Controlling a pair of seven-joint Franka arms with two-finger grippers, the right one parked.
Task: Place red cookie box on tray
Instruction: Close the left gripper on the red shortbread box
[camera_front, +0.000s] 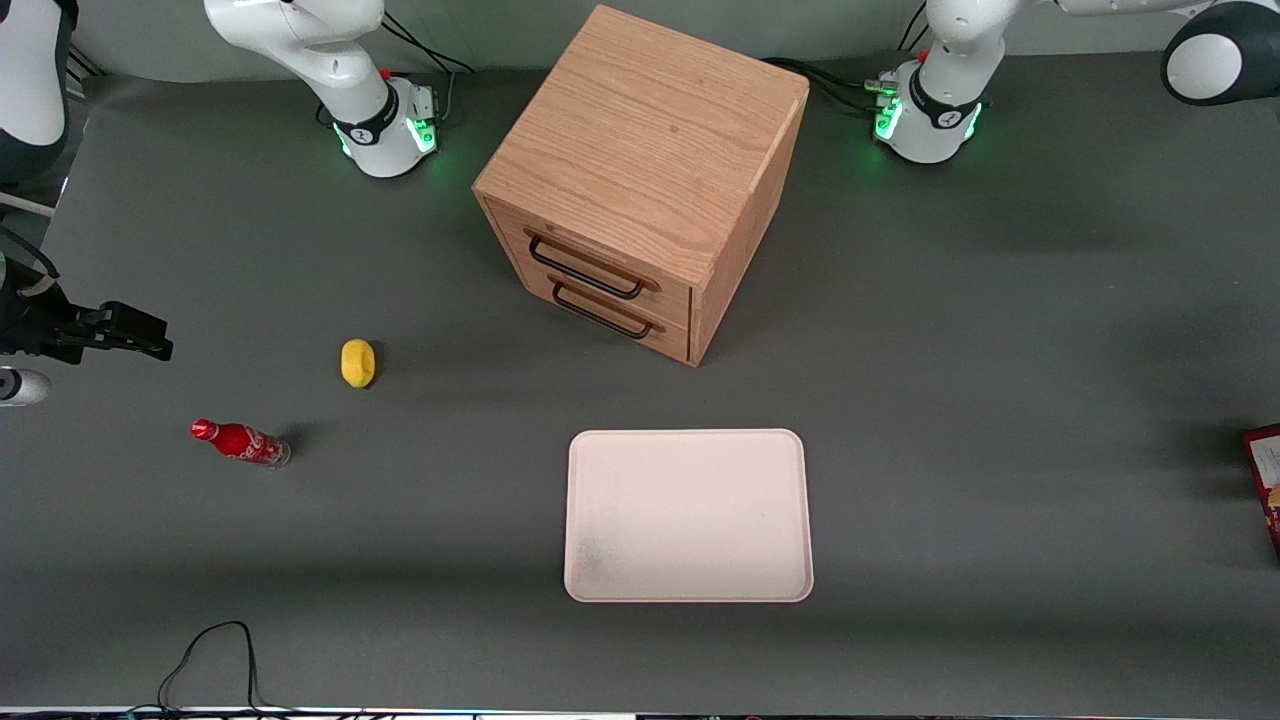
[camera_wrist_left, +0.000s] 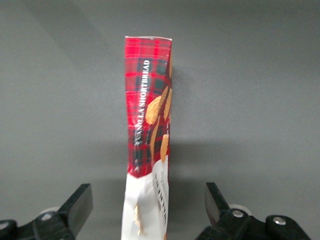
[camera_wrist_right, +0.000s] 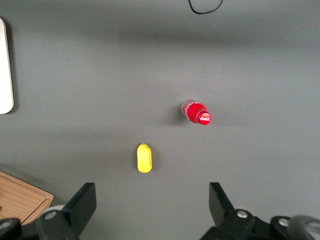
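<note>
Grey matting covers the whole table (camera_front: 1000, 330). In the front view a cream tray (camera_front: 688, 516) lies flat in the lower middle of the frame, lightly smudged near one corner. Above it in the frame, at upper centre, stands a wooden cabinet (camera_front: 640, 180) turned at an angle, with two drawers and dark wire handles. Toward the parked arm's end of the table, at the frame's left, a small yellow object (camera_front: 358, 362) lies on the mat, and a little red cola bottle (camera_front: 240, 442) lies on its side nearer the camera than it.

At the far right edge of the front view, only a sliver of the red box (camera_front: 1266, 485) shows, resting on the mat well apart from the tray, toward the working arm's end of the table.

The left wrist view looks straight down on the red box (camera_wrist_left: 149, 145): a long narrow tartan carton with cookie pictures and white lettering along its side, and a white end. The gripper (camera_wrist_left: 149, 210) hovers over that white end, its two dark fingers (camera_wrist_left: 80, 202) spread wide apart, one on each side of the carton, with clear gaps between each finger and the box.
</note>
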